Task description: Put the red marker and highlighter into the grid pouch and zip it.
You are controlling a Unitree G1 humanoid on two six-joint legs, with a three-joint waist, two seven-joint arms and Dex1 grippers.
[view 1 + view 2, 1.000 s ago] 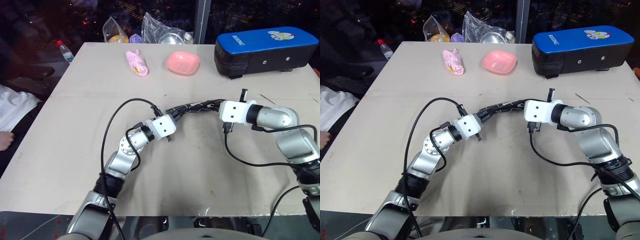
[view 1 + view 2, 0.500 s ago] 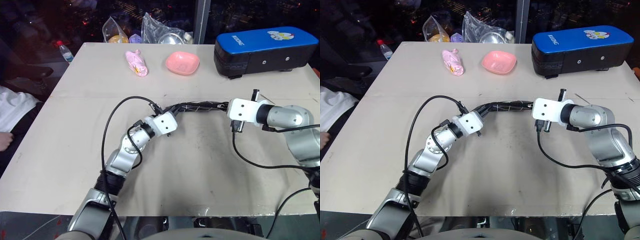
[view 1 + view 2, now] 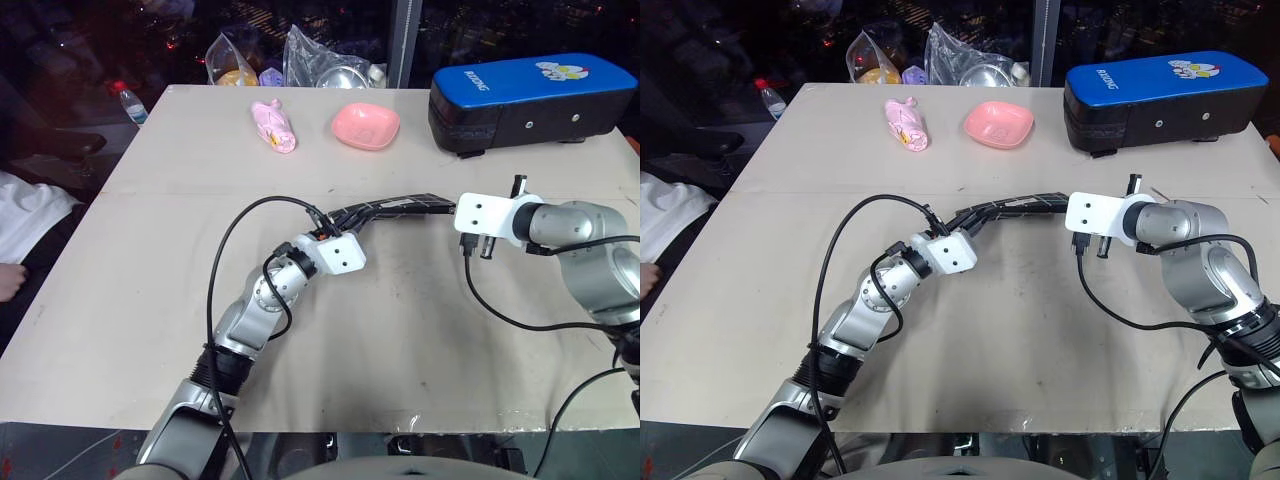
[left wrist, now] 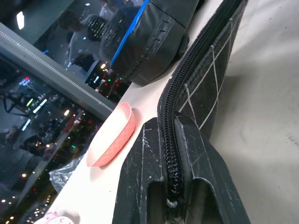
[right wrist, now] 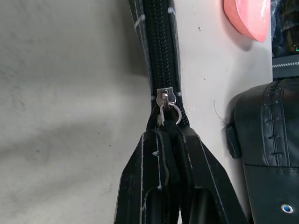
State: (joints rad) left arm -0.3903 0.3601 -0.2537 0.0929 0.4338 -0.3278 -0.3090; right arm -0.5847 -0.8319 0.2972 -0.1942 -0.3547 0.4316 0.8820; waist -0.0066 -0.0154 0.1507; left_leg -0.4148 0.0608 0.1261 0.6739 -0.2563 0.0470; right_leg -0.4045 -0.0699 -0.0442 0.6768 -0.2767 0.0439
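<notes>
Right tool (image 3: 1072, 213) has drifted right, drawing grid pouch (image 3: 1015, 208) taut. Both tools clamped on pouch: left tool (image 4: 170, 154) pinches zipper edge, right grips by zipper pull (image 5: 167, 106). Pouch held above mid-bench (image 3: 1040, 330). Zipping looks nearly complete.

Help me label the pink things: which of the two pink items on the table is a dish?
The pink bowl, beside the blue-topped case, is the dish: shallow and open. The other, the pink packet, is a crinkled wrapped bundle.

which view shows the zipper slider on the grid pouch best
The right wrist view: the metal zipper slider sits just ahead of the right claw. The left wrist view shows closed zipper teeth on the grid pouch; the eye views show the pouch edge-on.
</notes>
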